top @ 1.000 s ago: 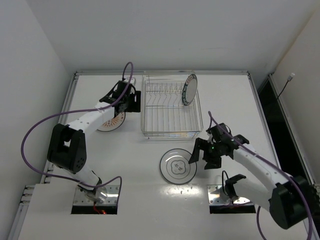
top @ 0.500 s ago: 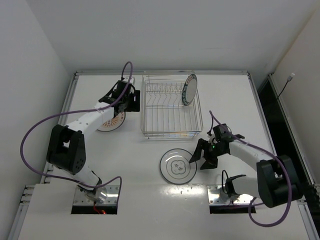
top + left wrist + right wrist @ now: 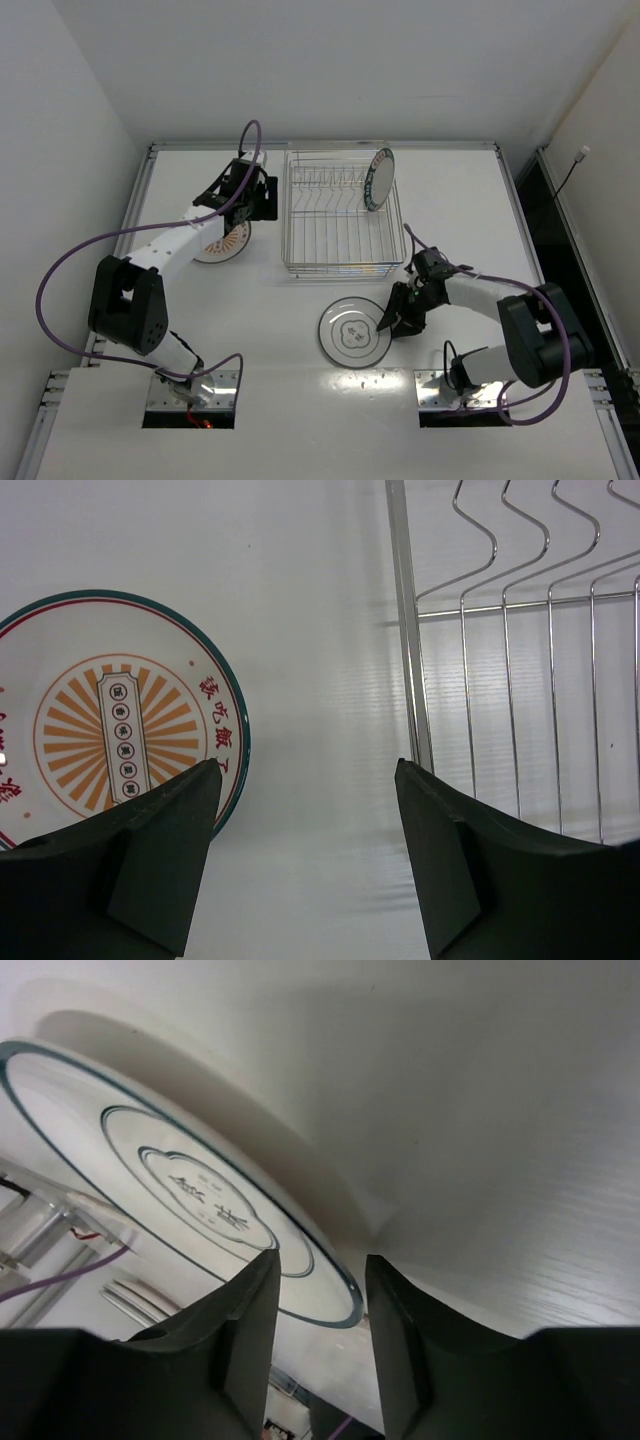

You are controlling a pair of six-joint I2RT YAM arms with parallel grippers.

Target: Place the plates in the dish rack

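Right claw at the flower plate's rim, left claw just open over the table

The right claw (image 3: 392,322) has its jaws narrow, either side of the right rim of the flower plate (image 3: 190,1185); can't tell if they actually pinch it. That plate lies on the table (image 3: 450,220) in front of the dish rack (image 3: 340,268). The left claw (image 3: 310,870) is wide open and holding nothing, between the orange sunburst plate (image 3: 120,730) and the rack's left edge. Count: three plates and one rack, with only the dark-rimmed plate (image 3: 379,179) standing in the rack, at its right end.
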